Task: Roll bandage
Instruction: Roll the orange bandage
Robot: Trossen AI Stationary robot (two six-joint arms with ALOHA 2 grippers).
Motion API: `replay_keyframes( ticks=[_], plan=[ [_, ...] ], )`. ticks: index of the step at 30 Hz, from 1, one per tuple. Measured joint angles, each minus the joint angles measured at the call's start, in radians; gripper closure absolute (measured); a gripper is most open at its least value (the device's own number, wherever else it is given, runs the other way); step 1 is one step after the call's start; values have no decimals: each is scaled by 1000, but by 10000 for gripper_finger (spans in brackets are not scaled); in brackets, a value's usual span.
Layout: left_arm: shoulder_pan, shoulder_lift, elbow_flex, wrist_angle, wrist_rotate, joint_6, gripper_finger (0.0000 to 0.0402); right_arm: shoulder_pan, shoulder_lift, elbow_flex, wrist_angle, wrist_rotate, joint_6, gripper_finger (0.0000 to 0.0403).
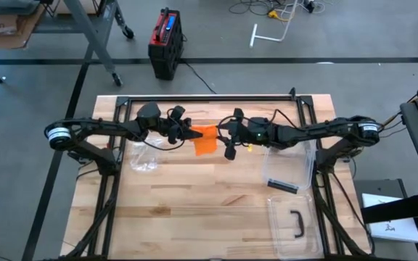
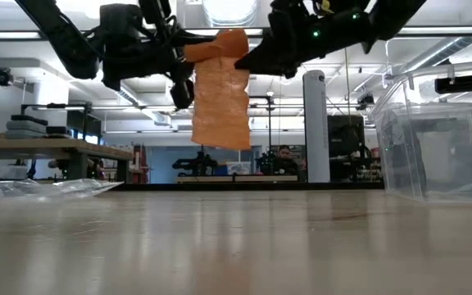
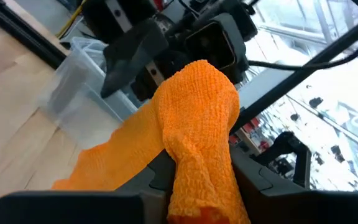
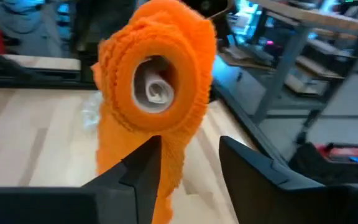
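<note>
Wooden planks make up the table (image 1: 194, 210) under me, framed by dark rails, with grey floor all round and a red and black case (image 1: 165, 43) standing beyond the far edge. Both my arms meet over the far middle of the table, well above the wood.

My left gripper (image 1: 187, 133) holds the orange bandage (image 1: 206, 140): in my left wrist view the rolled end sits clamped between my fingers (image 3: 67, 208), and a loose tail hangs down from it, clear of the table in the low view. My right gripper (image 1: 228, 139) faces the roll end-on. Seen from my right wrist, the coil and its pale core (image 4: 157, 87) sit just past my fingertips (image 4: 138, 165), which stand apart with a gap between them and grip nothing.

Toward the right edge sit a clear plastic box (image 1: 289, 163) and, nearer the front, its lid (image 1: 294, 225) with a dark handle. A crumpled clear bag (image 1: 142, 158) lies toward the left edge.

I judge the rolling is partway done: a fair coil is wound, but the tail is still free. Next I would need to close my right fingers on the roll again and turn it, keeping the hanging strip taut so that it winds on evenly.
</note>
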Motion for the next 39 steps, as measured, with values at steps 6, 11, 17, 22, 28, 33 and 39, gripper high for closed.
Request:
replay_keyframes(
  ticks=[6,11,17,22,28,33,39],
  plan=[
    [-15,0,0,23,-2,31,322,-1,51,-1,74,-65,-114,330],
    [-28,-1,0,22,20,29,322,-1,28,-1,84,105,-289,394],
    [-35,-1,1,31,31,32,319,0,-60,0,40,226,-501,401],
    [-35,-3,-3,41,34,64,303,0,-153,-1,-38,243,-581,402],
    [-48,-3,-29,20,146,148,285,-13,-211,0,-97,317,-490,403],
    [-54,-3,-30,23,3,139,285,-11,-178,-6,-231,137,-213,403],
    [-19,-4,-6,32,-80,273,285,-10,-183,-5,-263,-62,106,361]
  ],
)
